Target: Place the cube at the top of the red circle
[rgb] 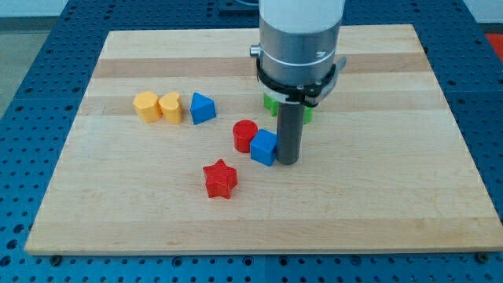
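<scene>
Tip (288, 161) pressed against right face of blue cube (264, 147); plain rod, grips nothing. Cube touching red circle (245, 135), at its lower right. Target spot above circle, so needs pushing up-view, around circle's right. Green block (271, 102) mostly hidden behind arm.

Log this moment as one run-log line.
my tip: touching blue cube, its right | blue cube: against red circle, lower right | placement: not yet done

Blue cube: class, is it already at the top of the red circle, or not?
Not yet. The blue cube sits touching the red circle at its lower right, my tip against the cube's right side.
</scene>
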Action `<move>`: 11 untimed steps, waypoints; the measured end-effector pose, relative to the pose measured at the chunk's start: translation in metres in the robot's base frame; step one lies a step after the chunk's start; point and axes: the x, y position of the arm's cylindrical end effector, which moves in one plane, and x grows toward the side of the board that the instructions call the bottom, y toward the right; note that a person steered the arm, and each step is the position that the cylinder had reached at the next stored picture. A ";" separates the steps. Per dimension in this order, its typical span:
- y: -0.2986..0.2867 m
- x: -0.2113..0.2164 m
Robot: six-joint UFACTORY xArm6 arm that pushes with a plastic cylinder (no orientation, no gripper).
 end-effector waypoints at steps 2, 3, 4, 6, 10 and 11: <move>-0.003 0.030; -0.027 0.032; -0.038 0.028; -0.019 -0.003; -0.001 -0.060; -0.008 -0.061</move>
